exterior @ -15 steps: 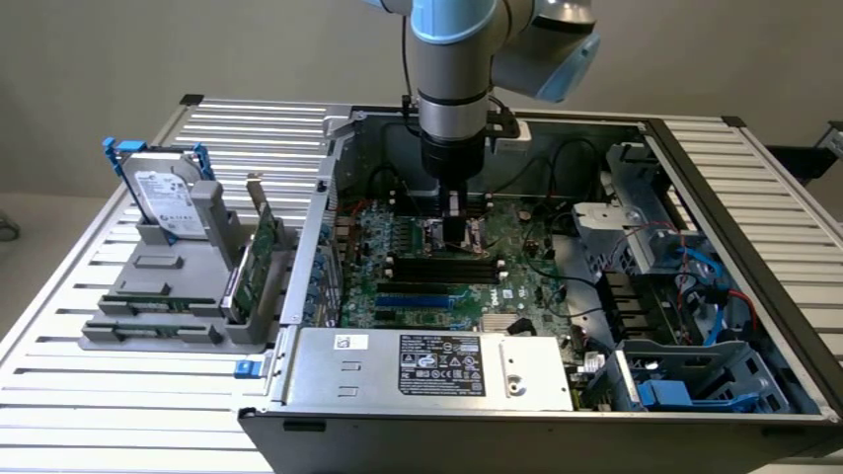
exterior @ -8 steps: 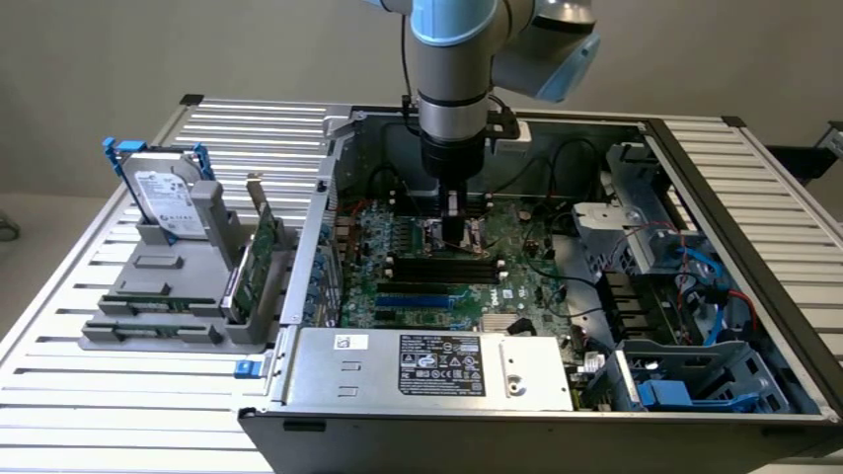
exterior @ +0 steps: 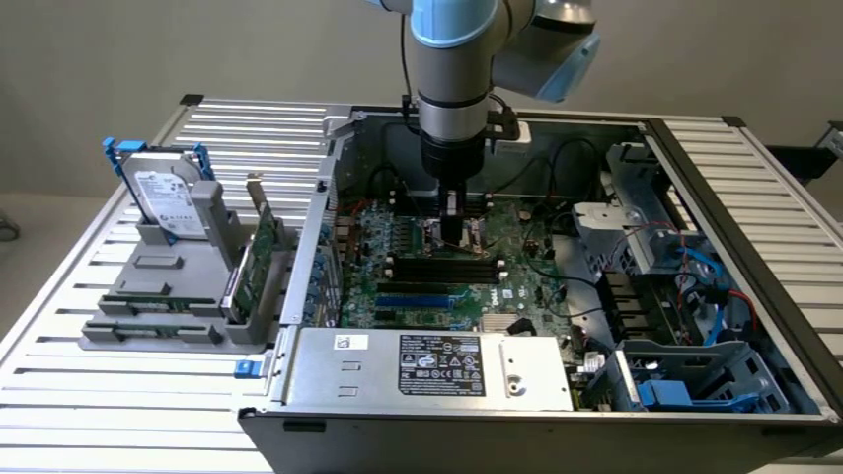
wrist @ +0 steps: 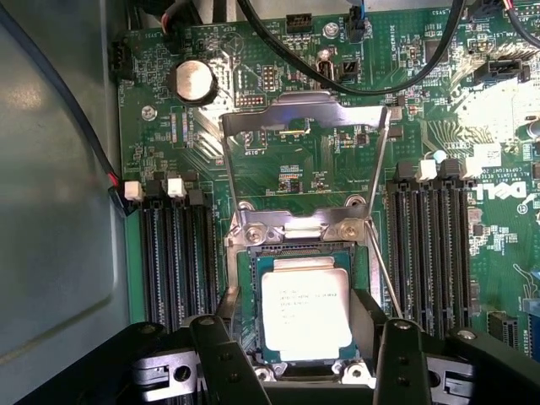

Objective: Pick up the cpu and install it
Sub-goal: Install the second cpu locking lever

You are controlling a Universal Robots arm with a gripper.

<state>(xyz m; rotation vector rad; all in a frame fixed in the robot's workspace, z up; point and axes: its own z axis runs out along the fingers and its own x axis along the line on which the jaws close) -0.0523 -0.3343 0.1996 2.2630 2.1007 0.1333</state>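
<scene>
Black fingers (wrist: 224, 354) of the gripper (wrist: 295, 354) are set apart on both sides of the cpu (wrist: 304, 308). It is laid flat in the socket (wrist: 245, 253), whose metal lid (wrist: 308, 114) is swung up so nothing blocks it.

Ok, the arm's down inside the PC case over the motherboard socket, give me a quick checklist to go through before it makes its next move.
1. CPU lies within the socket frame: ok.
2. CPU fully seated flat: cannot tell.
3. Load plate swung up, clear of the chip: ok.
4. Gripper fingers stand either side of the CPU: ok; whether they touch it: cannot tell.
5. Black cables clear of the socket: ok.
6. Hard drive stands in its holder outside the case: ok.
</scene>
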